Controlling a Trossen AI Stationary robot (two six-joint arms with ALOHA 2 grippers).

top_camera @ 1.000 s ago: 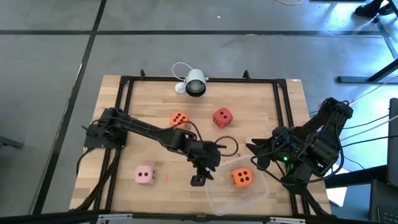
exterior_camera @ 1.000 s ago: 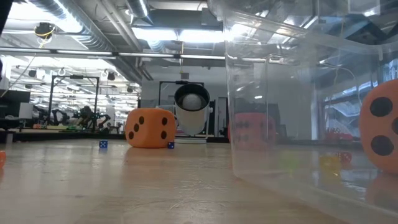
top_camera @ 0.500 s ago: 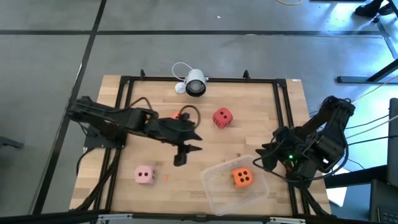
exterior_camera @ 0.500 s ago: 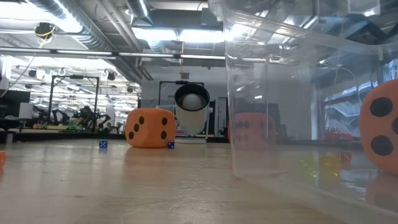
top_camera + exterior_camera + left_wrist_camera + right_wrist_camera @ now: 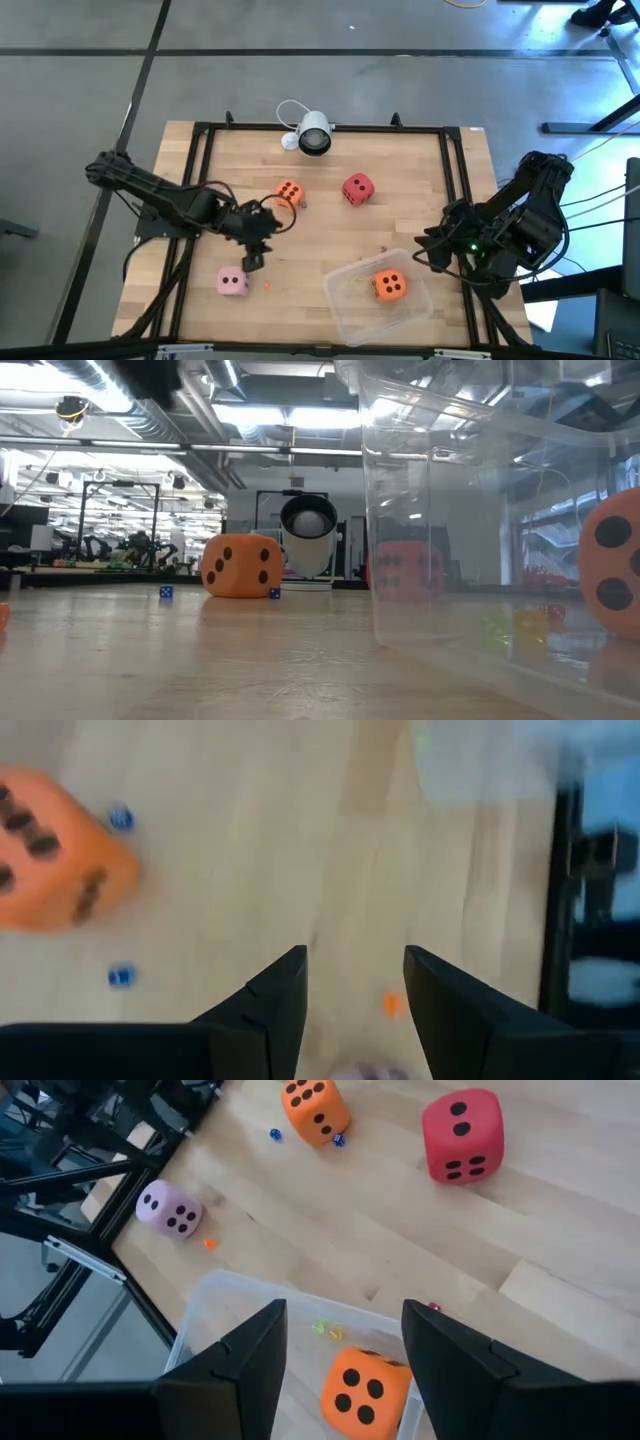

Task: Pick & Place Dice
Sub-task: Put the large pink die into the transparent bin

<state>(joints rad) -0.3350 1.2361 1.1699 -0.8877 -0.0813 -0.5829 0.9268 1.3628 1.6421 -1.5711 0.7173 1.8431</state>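
Note:
Three dice lie on the bare wood: an orange die, a red die and a pale pink die. A second orange die sits inside the clear tub. My left gripper is open, just beyond the pink die toward the table's middle and touching nothing. Its wrist view shows an orange bit and the pink die's edge between the fingers and the orange die off to one side. My right gripper waits open by the tub's right side, looking down on the die in the tub.
A white camera with its cable sits at the table's far edge, and a black frame runs round the table. Tiny blue cubes and an orange bit lie on the wood. Free wood lies between the red die and the tub.
My left arm has drawn back from the tub's far-left corner toward the table's left, ending beside the pink die. The orange die on the wood, covered by the arm half a second ago, shows again. The dice and the tub have not moved.

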